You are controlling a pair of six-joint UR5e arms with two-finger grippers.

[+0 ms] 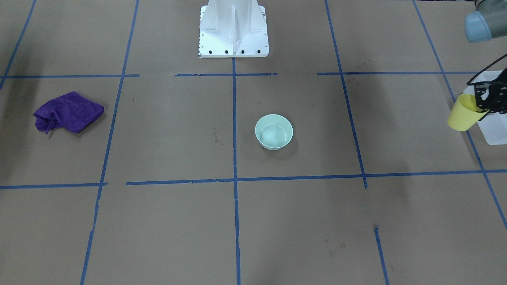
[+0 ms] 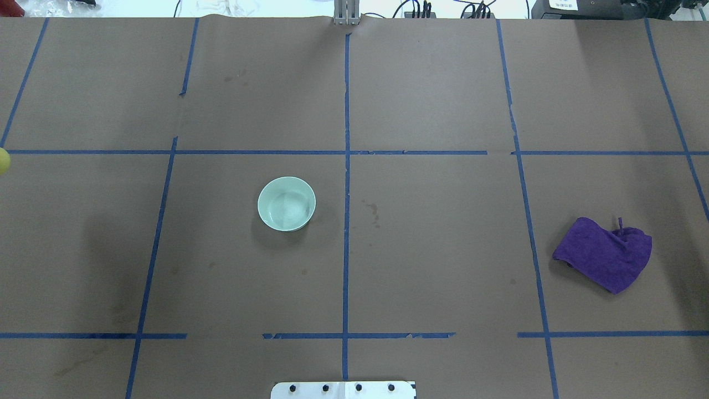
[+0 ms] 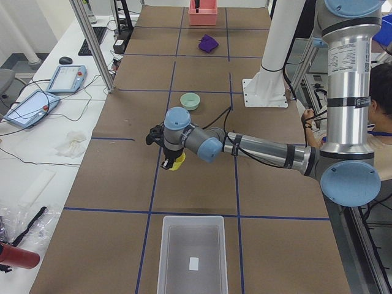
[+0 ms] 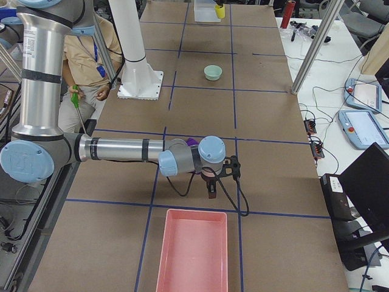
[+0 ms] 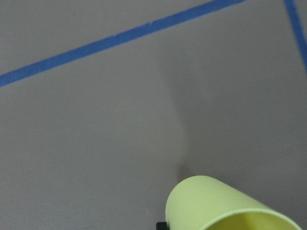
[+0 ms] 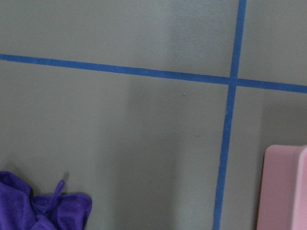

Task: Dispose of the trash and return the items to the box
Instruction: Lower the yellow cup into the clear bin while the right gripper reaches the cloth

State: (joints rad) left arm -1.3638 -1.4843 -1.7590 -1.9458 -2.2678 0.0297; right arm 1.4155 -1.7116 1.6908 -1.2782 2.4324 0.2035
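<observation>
My left gripper (image 1: 478,106) is shut on the rim of the yellow cup (image 1: 462,115) and holds it tilted above the table, just short of the translucent white box (image 1: 493,127). The cup also shows in the left wrist view (image 5: 225,203) and in the exterior left view (image 3: 176,162), where the box (image 3: 191,254) appears to hold only a small white patch on its floor. The mint-green bowl (image 1: 274,132) stands upright near the table's middle (image 2: 286,203). My right gripper (image 4: 211,182) hovers near the purple cloth; I cannot tell whether it is open or shut.
A crumpled purple cloth (image 2: 604,255) lies on my right side of the table (image 6: 43,206). A pink bin (image 4: 191,249) stands at the right end, its corner showing in the right wrist view (image 6: 285,187). The white robot base (image 1: 233,31) stands at the near middle edge.
</observation>
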